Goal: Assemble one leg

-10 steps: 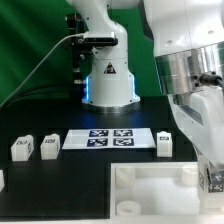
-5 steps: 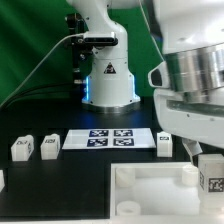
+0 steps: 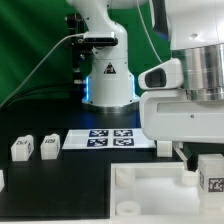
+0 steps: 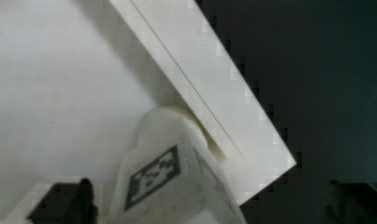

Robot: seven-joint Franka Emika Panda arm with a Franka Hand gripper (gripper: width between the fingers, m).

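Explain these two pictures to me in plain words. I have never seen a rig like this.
The machine is a white robot arm standing on a black table. One picture looks on from off the arm, the other from a camera on its wrist. On the table lie a large white square piece, two small tagged legs and the flat marker board. Another leg sits beside the square piece's edge, between the dark jaws; they stand open and do not grip it.
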